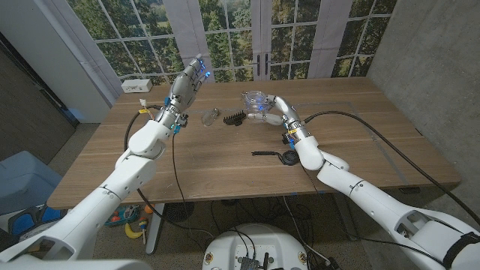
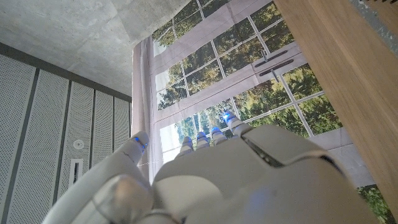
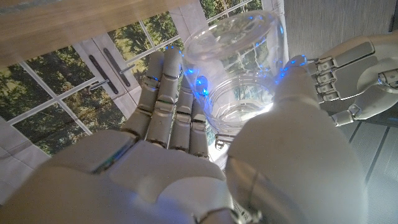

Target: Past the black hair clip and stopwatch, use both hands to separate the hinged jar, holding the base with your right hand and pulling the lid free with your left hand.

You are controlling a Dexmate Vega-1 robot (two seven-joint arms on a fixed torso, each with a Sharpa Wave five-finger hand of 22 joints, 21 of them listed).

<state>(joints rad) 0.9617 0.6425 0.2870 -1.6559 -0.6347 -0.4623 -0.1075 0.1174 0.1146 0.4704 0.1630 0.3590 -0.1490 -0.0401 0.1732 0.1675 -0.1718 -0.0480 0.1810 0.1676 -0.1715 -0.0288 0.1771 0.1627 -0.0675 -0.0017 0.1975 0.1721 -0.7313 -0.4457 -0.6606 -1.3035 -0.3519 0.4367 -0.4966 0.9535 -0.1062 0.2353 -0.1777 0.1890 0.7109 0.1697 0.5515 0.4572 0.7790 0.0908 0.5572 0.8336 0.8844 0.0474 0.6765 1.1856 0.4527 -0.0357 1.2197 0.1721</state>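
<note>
Wooden table (image 1: 225, 161): right hand (image 1: 268, 107) grips the jar base (image 1: 253, 100) mid-table; left hand (image 1: 189, 81), released, hovers near the far edge.

I see the lid (image 1: 211, 118) and hair clip (image 1: 234, 118) lying between my hands near the desk's (image 1: 225, 169) far edge; the near side lies open except for the stopwatch (image 1: 283, 157).

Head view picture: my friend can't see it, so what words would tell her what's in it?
The robot's right hand grips a clear jar at the far side of a wooden table. Its left hand is raised, holding nothing. A clear lid and black hair clip lie between, with a stopwatch on the near side.
</note>
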